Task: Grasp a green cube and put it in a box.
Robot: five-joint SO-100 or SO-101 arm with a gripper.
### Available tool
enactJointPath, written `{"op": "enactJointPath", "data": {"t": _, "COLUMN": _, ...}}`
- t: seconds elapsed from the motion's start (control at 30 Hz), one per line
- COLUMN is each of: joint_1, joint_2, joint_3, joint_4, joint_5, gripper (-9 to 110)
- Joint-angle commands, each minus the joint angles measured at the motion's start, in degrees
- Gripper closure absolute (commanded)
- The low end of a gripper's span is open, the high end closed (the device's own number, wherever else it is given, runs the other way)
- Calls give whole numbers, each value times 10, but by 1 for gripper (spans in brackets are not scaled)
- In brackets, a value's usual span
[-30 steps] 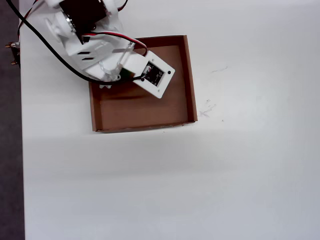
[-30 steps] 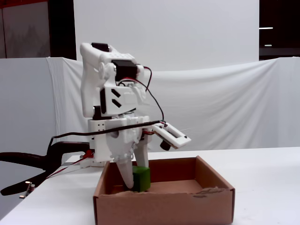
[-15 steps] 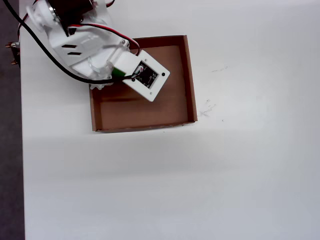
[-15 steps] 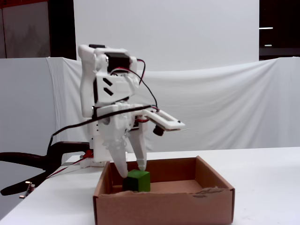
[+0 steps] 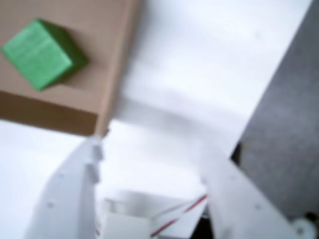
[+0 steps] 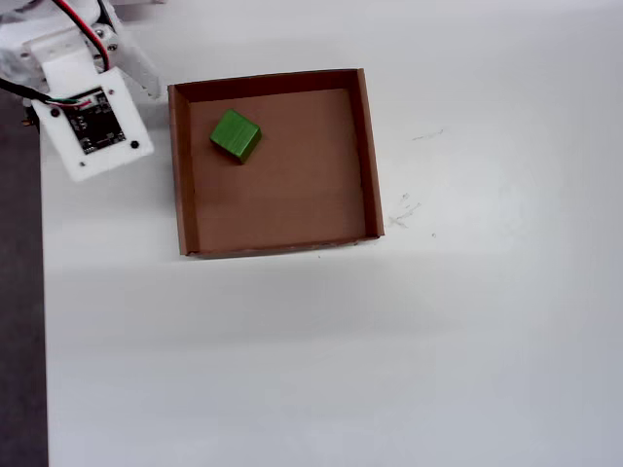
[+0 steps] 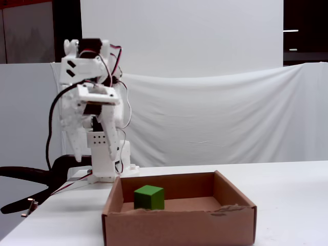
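The green cube lies free on the floor of the brown cardboard box, in its back left part in the overhead view. In the fixed view the green cube sits low inside the box, behind the front wall. My gripper is open with nothing between its white fingers. In the wrist view it is over white table outside the box wall, and the cube shows at the top left. The arm stands raised, left of the box.
The arm's camera board hangs over the table's left edge, beside the box. A dark strip runs along the left past the table edge. Faint pencil marks lie right of the box. A white cloth hangs behind.
The gripper has let go of the cube, risen out of the box and swung back to the left. The cube stays on the box floor.
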Motion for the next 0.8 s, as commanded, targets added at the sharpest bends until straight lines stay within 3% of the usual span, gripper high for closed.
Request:
{"op": "enactJointPath", "data": {"t": 0.0, "joint_1": 42, "joint_2": 73, "joint_3": 57, "joint_4": 7, "joint_5": 25, "gripper": 77}}
{"op": "enactJointPath", "data": {"t": 0.3, "joint_1": 112, "joint_2": 284, "joint_3": 256, "joint_4": 47, "joint_5": 74, "gripper": 77}}
{"op": "enactJointPath", "data": {"t": 0.43, "joint_1": 129, "joint_2": 353, "joint_3": 284, "joint_4": 62, "joint_5": 148, "gripper": 77}}
{"op": "enactJointPath", "data": {"t": 0.77, "joint_1": 152, "joint_2": 402, "joint_3": 337, "joint_4": 65, "joint_5": 220, "gripper": 77}}
